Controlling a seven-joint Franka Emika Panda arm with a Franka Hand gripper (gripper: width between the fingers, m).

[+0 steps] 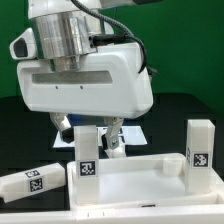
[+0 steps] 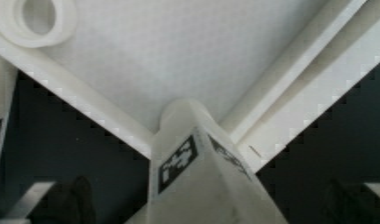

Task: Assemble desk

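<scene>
The pincer [image 2: 213, 202] stands wide open and holds nothing. In the wrist view its dark fingers [image 2: 59, 200] sit far out on either side, each with a clear gap to the leg [image 1: 87, 150] between them.

That leg is what the coming move turns on. It stands upright straight beneath the pincer, centred between the jaws, its long axis running up toward the wrist and in line with the pincer's own approach. Its foot rests on the desk top [image 1: 140, 186], which lies flat below and beyond the pincer. How deep the foot sits there I cannot tell, since the leg hides the joint.

An unfilled corner socket [image 2: 62, 35] shows farther out on the top, well away from the jaws.

With one arm there is no choice of hand. As I judge it, closing would catch the leg across its width, and any withdrawal should go straight up along the leg's axis, since a sideways drift would knock it.

A second leg [image 1: 198, 150] stands upright well off to the exterior view's right of the pincer. A third leg [image 1: 30, 182] lies on its side, low and off to the exterior view's left.
</scene>
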